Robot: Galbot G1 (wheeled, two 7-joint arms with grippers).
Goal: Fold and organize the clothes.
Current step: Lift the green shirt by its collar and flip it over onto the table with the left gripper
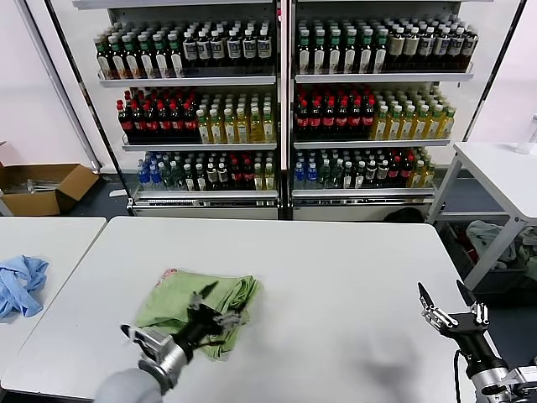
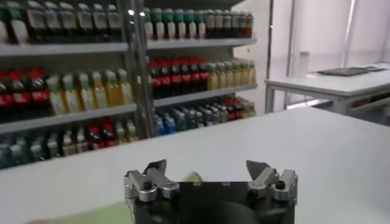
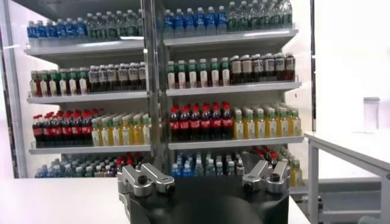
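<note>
The head view shows the folded green polo shirt (image 1: 197,304) on the bench (image 1: 336,277) under the spread left hand (image 1: 216,306); the left wrist view shows only its edge. The right hand (image 1: 447,304) hovers spread, apart.

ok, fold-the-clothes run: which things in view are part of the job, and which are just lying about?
Part of the job:
- light green soft-fabric polo shirt, folded on the white table
- left gripper, open over the shirt
- right gripper, open, off by the table's right edge

Lying about:
- crumpled light blue cloth on the neighbouring table
- open cardboard box on the floor
- shelves of bottled drinks behind
</note>
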